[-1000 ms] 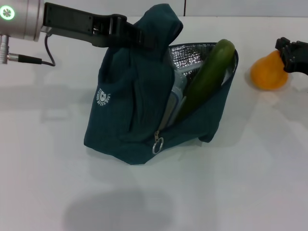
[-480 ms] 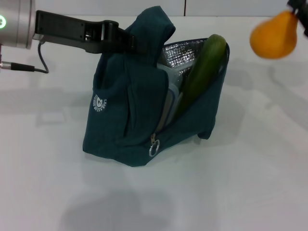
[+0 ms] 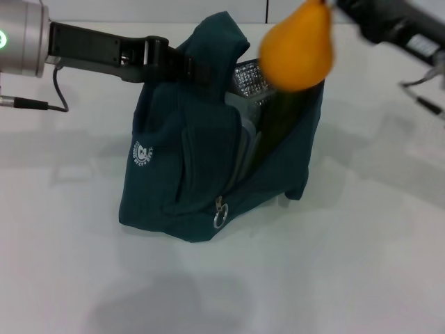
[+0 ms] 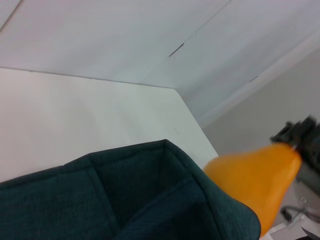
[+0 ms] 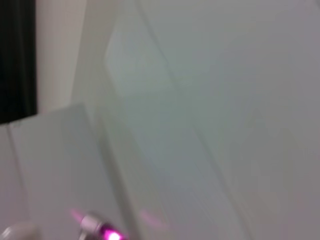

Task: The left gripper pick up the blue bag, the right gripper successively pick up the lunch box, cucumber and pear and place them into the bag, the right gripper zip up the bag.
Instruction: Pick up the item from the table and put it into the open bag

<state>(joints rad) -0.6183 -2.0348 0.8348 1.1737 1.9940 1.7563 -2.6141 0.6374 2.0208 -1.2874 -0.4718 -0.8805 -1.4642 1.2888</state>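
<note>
One pear (image 3: 297, 52) hangs from our right gripper (image 3: 332, 5), clamped on its stem end, directly above the blue bag's (image 3: 208, 160) mouth at 12 o'clock; our left gripper (image 3: 191, 64) pinches the bag's top flap.

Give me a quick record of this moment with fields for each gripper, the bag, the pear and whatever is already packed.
left gripper: shut on the blue bag's top flap, holding it up
right gripper: at the top right of the head view, carrying the pear by its top
blue bag: standing on the white table, mouth open, zipper undone
pear: in the air over the bag's opening, not yet inside
cucumber: standing on end inside the bag
lunch box: inside, only an edge showing
</note>
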